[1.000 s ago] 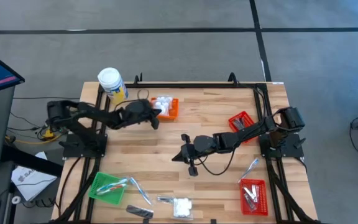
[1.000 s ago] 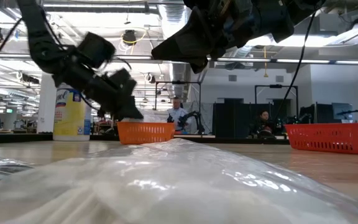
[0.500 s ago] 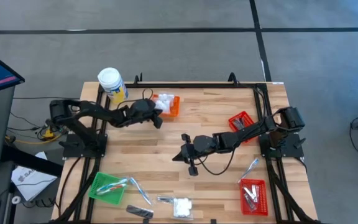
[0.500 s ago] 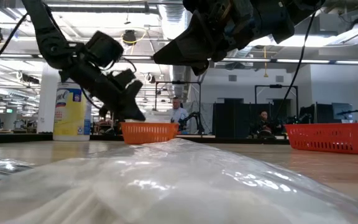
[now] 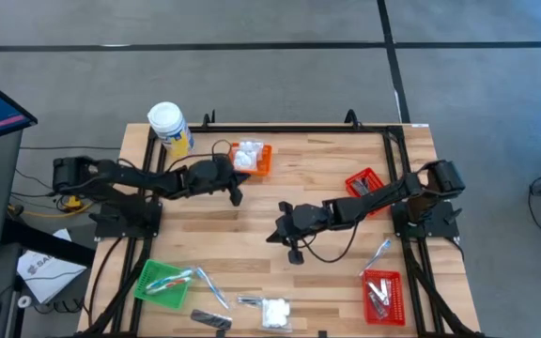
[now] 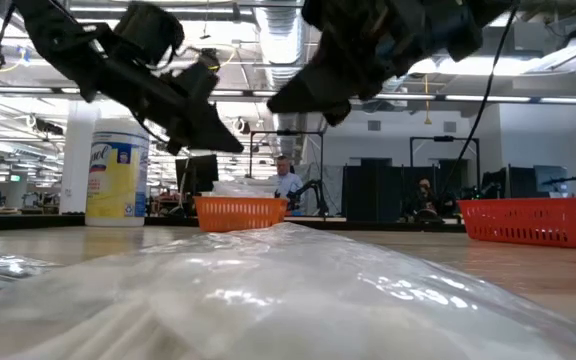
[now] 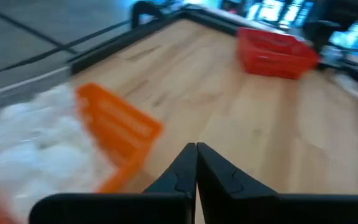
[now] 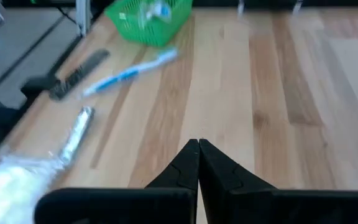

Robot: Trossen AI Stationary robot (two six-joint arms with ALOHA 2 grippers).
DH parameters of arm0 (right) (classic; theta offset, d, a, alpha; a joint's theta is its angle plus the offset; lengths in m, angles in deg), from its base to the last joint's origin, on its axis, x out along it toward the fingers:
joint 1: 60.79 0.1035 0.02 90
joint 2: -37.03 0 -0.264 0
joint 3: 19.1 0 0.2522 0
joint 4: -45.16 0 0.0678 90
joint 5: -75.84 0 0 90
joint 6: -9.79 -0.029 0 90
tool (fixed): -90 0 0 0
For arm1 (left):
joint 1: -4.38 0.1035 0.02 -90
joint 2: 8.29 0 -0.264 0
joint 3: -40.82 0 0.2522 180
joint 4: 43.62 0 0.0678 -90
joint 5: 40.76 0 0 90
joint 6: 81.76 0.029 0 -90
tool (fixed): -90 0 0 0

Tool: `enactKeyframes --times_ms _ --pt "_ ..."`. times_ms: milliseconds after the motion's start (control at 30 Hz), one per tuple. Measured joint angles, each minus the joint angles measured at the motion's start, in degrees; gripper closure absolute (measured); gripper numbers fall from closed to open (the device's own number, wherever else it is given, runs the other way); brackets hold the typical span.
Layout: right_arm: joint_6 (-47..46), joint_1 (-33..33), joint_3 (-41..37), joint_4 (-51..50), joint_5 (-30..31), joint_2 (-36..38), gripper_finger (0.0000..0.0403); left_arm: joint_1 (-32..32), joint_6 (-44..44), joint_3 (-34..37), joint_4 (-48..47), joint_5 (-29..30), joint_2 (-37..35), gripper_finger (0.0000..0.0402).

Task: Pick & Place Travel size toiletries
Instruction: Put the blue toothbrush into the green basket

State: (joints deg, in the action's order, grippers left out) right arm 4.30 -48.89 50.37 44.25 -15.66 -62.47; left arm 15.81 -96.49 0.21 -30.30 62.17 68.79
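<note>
My left gripper [image 5: 236,194] is shut and empty, in the air just near-side of the orange basket [image 5: 254,160], which holds white lumpy packets [image 7: 30,146]. It also shows in the low view [image 6: 230,146]. My right gripper [image 5: 274,231] is shut and empty over the table's middle, above bare wood [image 8: 198,144]. Loose toiletries lie by the near edge: a white clear-wrapped packet [image 5: 273,312], a dark sachet [image 5: 210,320], a silvery sachet [image 8: 77,133] and a blue stick [image 8: 129,73]. Another thin stick [image 5: 378,253] lies at the right.
A white-lidded, yellow-labelled jar [image 5: 169,127] stands at the far left corner. A green basket [image 5: 162,280] with items sits near left, one red basket [image 5: 364,183] at the right, another [image 5: 381,293] near right. Bare wood lies between the arms.
My left gripper has drawn back from the orange basket's rim toward the table's near edge and has risen above it, staying shut; its arm has folded back toward the left. My right gripper has shifted slightly toward the right edge.
</note>
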Motion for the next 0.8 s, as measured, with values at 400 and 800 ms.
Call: enactKeyframes --times_ms 400,800 --pt "-10.5 2.7 0.0 -29.1 0.1 11.4 0.0403 -10.7 1.5 0.0 0.0 -0.2 -4.7 0.0401" --pt "-42.6 12.7 0.0 -67.8 3.6 22.3 0.0403 -11.4 1.2 0.0 0.0 0.0 -4.7 0.0401"
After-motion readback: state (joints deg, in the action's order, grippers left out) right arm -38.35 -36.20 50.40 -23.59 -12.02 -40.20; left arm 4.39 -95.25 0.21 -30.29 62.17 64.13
